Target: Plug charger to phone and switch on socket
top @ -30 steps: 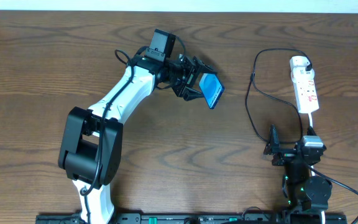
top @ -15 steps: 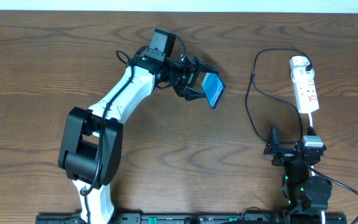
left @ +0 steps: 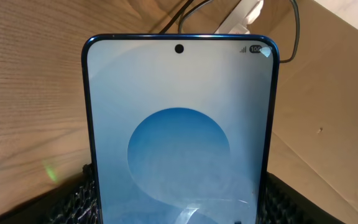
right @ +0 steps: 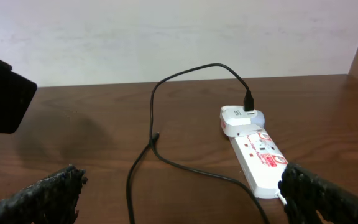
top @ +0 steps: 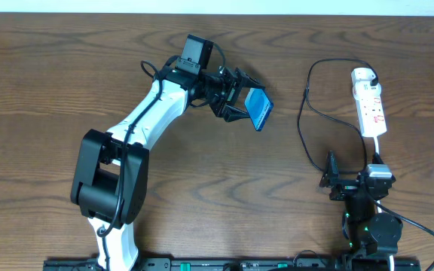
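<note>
**Left gripper (top: pixel 243 107) holds the phone (top: pixel 259 110); right gripper (right: pixel 182 178) stands wide open.**
The left fingers clamp the phone's sides, holding it tilted over the table (top: pixel 44 83). The black charger cable (top: pixel 303 124) lies looped beside the white power strip (top: pixel 371 109), its free end at the loop's left side, away from the empty right gripper.

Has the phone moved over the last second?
No. Seen from overhead, the phone stays at the same spot relative to the white power strip.
</note>
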Robot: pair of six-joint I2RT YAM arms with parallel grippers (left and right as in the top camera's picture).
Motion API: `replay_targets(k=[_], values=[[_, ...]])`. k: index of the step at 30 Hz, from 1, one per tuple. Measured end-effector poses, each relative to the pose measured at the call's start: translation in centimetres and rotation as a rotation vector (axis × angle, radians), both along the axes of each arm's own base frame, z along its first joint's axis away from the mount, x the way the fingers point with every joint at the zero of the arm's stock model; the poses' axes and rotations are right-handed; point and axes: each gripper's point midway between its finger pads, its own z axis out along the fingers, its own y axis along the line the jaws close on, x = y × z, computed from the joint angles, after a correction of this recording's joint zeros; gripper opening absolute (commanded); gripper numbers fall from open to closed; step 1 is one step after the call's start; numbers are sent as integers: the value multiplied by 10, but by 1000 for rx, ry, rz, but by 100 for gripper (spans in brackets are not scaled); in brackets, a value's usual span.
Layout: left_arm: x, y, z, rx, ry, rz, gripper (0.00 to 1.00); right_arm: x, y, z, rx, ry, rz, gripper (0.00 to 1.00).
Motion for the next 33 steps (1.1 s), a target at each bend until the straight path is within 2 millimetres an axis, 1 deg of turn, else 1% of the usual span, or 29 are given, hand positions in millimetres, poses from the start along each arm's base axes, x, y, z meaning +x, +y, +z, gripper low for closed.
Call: replay_targets(k=[6,9,12,14,20,23,27,33], values=[[0,0,0,0,0,0,69,0,0,0,3,-1,0,99],[0,0,0,0,0,0,69,0,1,0,60,-2,0,99],[0,0,0,0,0,0,69,0,2,0,222,-4,-6,99],[0,0,0,0,0,0,69,0,3,0,386,-5,-10,99],[0,0,0,0,0,0,69,0,12,2,968,9,-6,99],[0,0,0,0,0,0,69,0,16,2,1154,27,3,99],[0,0,0,0,0,0,69,-1,20,3,1265,42,14,99],[0,0,0,0,0,0,69,-1,22,3,1327,51,17,99]])
